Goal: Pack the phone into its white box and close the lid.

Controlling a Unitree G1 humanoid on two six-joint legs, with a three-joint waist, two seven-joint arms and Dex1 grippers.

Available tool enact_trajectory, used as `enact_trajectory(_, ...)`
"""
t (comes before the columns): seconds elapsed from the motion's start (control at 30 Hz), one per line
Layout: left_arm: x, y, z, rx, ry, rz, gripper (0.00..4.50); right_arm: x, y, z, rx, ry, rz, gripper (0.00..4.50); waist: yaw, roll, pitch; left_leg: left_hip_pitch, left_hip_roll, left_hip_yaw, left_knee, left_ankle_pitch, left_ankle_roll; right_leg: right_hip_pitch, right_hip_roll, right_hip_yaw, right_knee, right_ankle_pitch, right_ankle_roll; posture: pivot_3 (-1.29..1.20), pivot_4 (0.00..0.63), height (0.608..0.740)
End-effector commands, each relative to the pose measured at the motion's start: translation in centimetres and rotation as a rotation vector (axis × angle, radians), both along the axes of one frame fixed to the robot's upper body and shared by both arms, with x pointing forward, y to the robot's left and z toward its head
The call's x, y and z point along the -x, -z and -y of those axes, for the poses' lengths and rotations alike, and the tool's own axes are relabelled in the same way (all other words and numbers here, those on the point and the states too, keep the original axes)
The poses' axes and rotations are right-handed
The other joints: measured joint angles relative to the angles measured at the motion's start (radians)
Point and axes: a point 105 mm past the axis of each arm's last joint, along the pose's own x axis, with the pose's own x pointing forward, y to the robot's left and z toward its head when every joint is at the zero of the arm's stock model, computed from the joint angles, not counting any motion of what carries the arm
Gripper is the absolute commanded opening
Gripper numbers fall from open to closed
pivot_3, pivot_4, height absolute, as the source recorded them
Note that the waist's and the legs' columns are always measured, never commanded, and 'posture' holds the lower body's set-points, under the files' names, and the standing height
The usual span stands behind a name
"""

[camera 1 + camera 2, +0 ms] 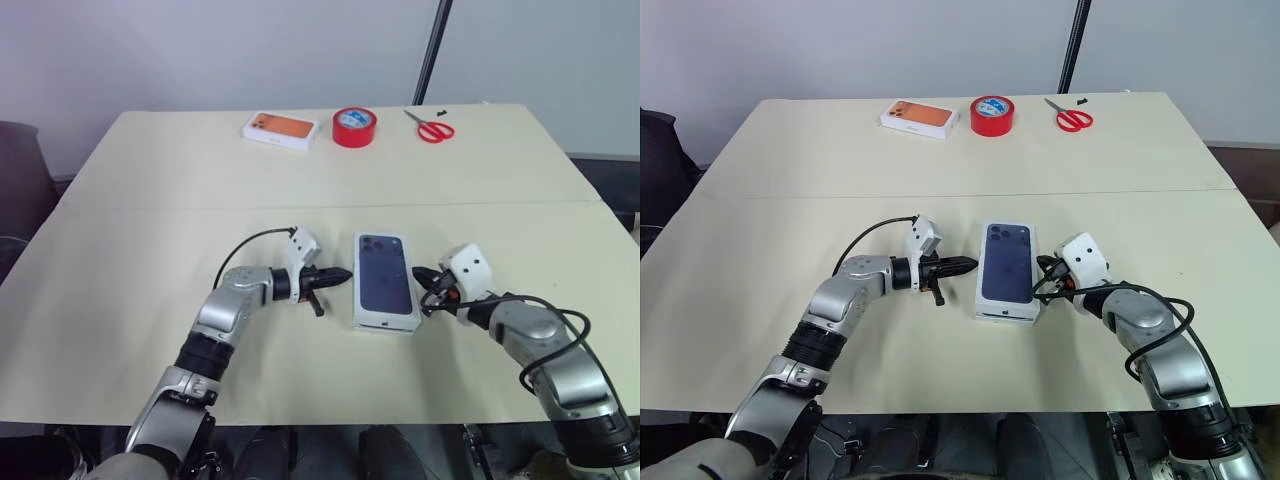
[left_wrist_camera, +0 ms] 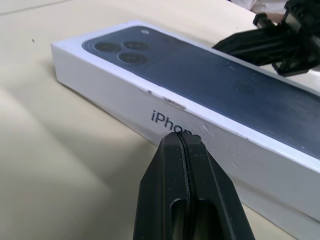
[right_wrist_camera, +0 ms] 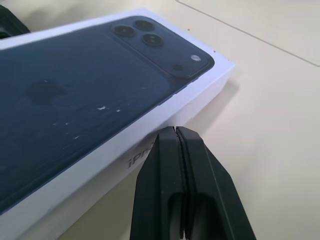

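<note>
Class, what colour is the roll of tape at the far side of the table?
Red; the roll of tape has a pale blue inner core. It shows best in the left eye view.

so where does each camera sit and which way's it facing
Head eyes: look forward and down on the beige table; both arms show, flanking the not quite closed white phone carton with a navy phone picture.
Left wrist: along the shut left gripper at the carton's side.
Right wrist: along the shut right gripper, opposite side.
All share the carton.

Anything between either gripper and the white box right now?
Nothing visible. The left gripper and the right gripper, both shut, point at the long sides of the not quite closed white box from either side, with their tips at or against it.
</note>
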Motion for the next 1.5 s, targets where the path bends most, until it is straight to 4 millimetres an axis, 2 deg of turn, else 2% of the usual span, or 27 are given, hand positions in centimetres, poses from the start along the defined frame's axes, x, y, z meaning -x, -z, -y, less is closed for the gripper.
enact_trajectory(0.03, 0.6, -1.4, 0.8, 0.028, 0.046, 0.042, 0.00, 0.7, -1.2, -1.1, 0.013, -0.073, 0.050, 0.03, -0.001, 0.000, 0.000, 0.000, 0.000, 0.000, 0.000, 0.000, 0.000, 0.000, 0.000, 0.000, 0.000, 0.000, 0.000, 0.00, 0.150, 0.740)
enact_trajectory(0.27, 1.5, -1.1, 1.8, 0.029, 0.078, 0.031, 0.00, 1.1, -0.8, -1.5, 0.045, -0.114, 0.034, 0.03, -0.003, 0.000, 0.000, 0.000, 0.000, 0.000, 0.000, 0.000, 0.000, 0.000, 0.000, 0.000, 0.000, 0.000, 0.000, 0.00, 0.150, 0.740)
enact_trajectory(0.47, 1.7, -1.5, 1.6, 0.041, 0.078, 0.027, 0.00, 1.5, -1.0, -1.7, 0.038, -0.126, 0.036, 0.03, -0.002, 0.000, 0.000, 0.000, 0.000, 0.000, 0.000, 0.000, 0.000, 0.000, 0.000, 0.000, 0.000, 0.000, 0.000, 0.00, 0.150, 0.740)
enact_trajectory(0.63, 2.4, -1.1, 1.4, 0.028, 0.091, 0.005, 0.00, 2.1, -1.0, -2.2, 0.043, -0.159, 0.031, 0.03, -0.004, 0.000, 0.000, 0.000, 0.000, 0.000, 0.000, 0.000, 0.000, 0.000, 0.000, 0.000, 0.000, 0.000, 0.000, 0.00, 0.150, 0.740)
enact_trajectory(0.83, 3.8, -1.4, 1.8, 0.045, 0.162, 0.001, 0.00, 2.6, -1.7, -2.7, -0.037, -0.162, 0.034, 0.03, -0.004, 0.000, 0.000, 0.000, 0.000, 0.000, 0.000, 0.000, 0.000, 0.000, 0.000, 0.000, 0.000, 0.000, 0.000, 0.00, 0.150, 0.740)
enact_trajectory(0.97, 3.8, -0.2, 1.3, 0.010, 0.150, -0.033, 0.00, 3.0, 0.1, -2.5, 0.082, -0.183, 0.000, 0.03, -0.001, 0.000, 0.000, 0.000, 0.000, 0.000, 0.000, 0.000, 0.000, 0.001, 0.000, 0.000, 0.000, 0.000, 0.000, 0.00, 0.150, 0.740)
enact_trajectory(1.1, 4.0, 0.6, 0.8, -0.013, 0.150, -0.054, 0.00, 3.4, 1.1, -2.6, 0.113, -0.203, -0.030, 0.03, -0.004, 0.000, 0.000, 0.001, 0.000, 0.000, 0.000, 0.000, 0.000, 0.000, 0.000, 0.000, 0.000, 0.000, 0.000, 0.00, 0.150, 0.740)
enact_trajectory(1.23, 3.3, 1.0, 0.4, -0.028, 0.108, -0.043, 0.00, 3.3, 2.0, -2.0, 0.192, -0.202, -0.036, 0.03, -0.005, 0.000, 0.000, 0.001, 0.000, 0.000, 0.000, 0.000, 0.000, 0.001, 0.000, 0.000, 0.000, 0.000, 0.000, 0.00, 0.150, 0.740)
enact_trajectory(1.3, 2.1, 0.3, -0.2, -0.007, 0.048, -0.030, 0.00, 2.6, 1.5, -1.3, 0.202, -0.165, -0.013, 0.03, -0.005, 0.000, 0.000, 0.001, 0.000, 0.000, 0.000, 0.000, 0.000, 0.001, 0.001, 0.000, 0.000, 0.000, 0.000, 0.00, 0.150, 0.740)
enact_trajectory(1.5, -1.1, -5.8, -1.1, 0.180, -0.020, 0.032, 0.00, 1.8, -2.0, 1.1, 0.103, -0.060, 0.061, 0.03, 0.002, 0.000, 0.000, 0.000, 0.000, 0.000, 0.001, 0.000, 0.000, 0.001, 0.000, 0.000, 0.000, 0.000, 0.000, 0.00, 0.150, 0.740)
